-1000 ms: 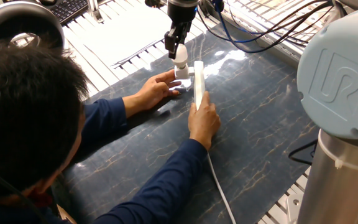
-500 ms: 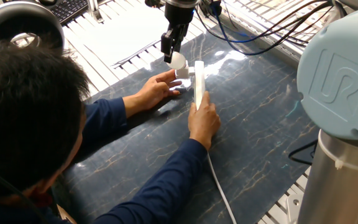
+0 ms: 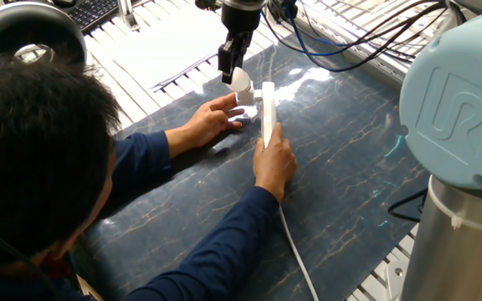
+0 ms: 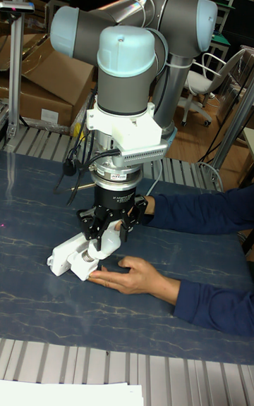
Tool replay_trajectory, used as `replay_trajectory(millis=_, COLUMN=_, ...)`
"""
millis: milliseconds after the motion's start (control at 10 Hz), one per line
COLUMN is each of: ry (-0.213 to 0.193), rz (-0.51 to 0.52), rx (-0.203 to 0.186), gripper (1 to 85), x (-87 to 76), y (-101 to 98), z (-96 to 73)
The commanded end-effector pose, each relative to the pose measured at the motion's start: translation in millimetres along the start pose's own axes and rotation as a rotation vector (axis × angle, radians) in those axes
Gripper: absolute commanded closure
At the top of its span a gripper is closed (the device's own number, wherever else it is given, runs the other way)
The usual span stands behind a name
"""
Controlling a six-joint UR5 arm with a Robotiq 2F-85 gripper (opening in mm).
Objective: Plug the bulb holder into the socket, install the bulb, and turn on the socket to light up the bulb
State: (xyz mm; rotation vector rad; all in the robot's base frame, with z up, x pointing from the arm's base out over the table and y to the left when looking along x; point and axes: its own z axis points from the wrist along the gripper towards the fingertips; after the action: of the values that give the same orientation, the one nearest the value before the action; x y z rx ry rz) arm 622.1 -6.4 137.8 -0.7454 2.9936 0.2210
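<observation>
Bulb (image 3: 240, 79) light, smooth, fragile; sits above holder (image 3: 245, 98) plugged into socket (image 3: 267, 111). Gripper (image 3: 233, 68) clamps dome. Gentle pinch needed; person's hands (image 3: 212, 121) brace the strip.

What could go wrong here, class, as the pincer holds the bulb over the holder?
1. The person's hands steady the socket right beside the pincer; a slip could pinch fingers.
2. The bulb seems slightly off the holder; screwing it skewed could jam the thread.
3. The socket appears to stand on edge and could tip under a push.
</observation>
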Motion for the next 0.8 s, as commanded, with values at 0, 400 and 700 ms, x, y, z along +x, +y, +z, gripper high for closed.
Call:
replay_trajectory(millis=0, ry=-0.001, rz=-0.017, rx=0.01, gripper=30.7, x=-1.2, y=-2.4, z=-2.7)
replay_trajectory(millis=400, ry=0.005, rz=-0.023, rx=0.096, gripper=30.7, x=-3.5, y=-20.4, z=-9.3)
replay_trajectory(millis=700, ry=0.016, rz=-0.036, rx=0.146, gripper=30.7, x=-5.3, y=-27.0, z=-17.9)
